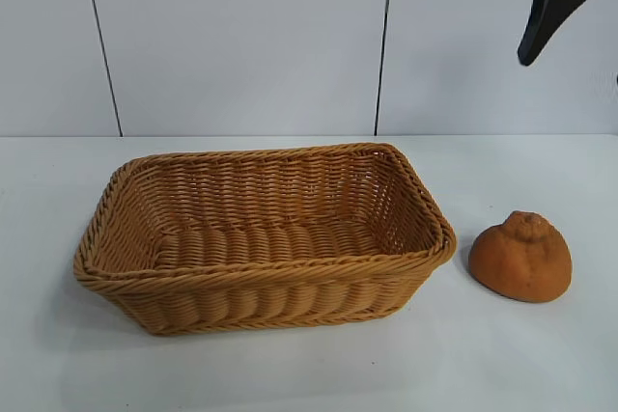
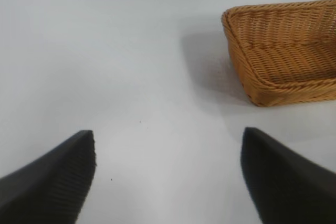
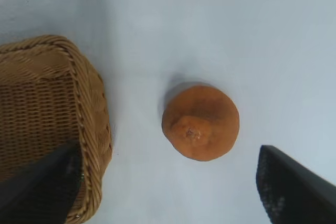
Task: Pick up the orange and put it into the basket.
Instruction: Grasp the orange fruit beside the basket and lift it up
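Observation:
The orange (image 1: 521, 256), dull orange-brown with a knob on top, sits on the white table just right of the basket (image 1: 290, 265), a gap apart from it. The tan wicker basket is empty. My right gripper (image 3: 169, 167) hangs high above the orange (image 3: 200, 123), open with nothing between its fingers; the basket's rim (image 3: 92, 108) lies under one finger. In the exterior view only one black finger (image 1: 548, 9) shows, at the top right. My left gripper (image 2: 168, 145) is open over bare table, with a corner of the basket (image 2: 236, 40) off to one side.
The white table (image 1: 541, 354) runs back to a pale panelled wall (image 1: 241, 45). Bare table surrounds the basket and the orange on all sides.

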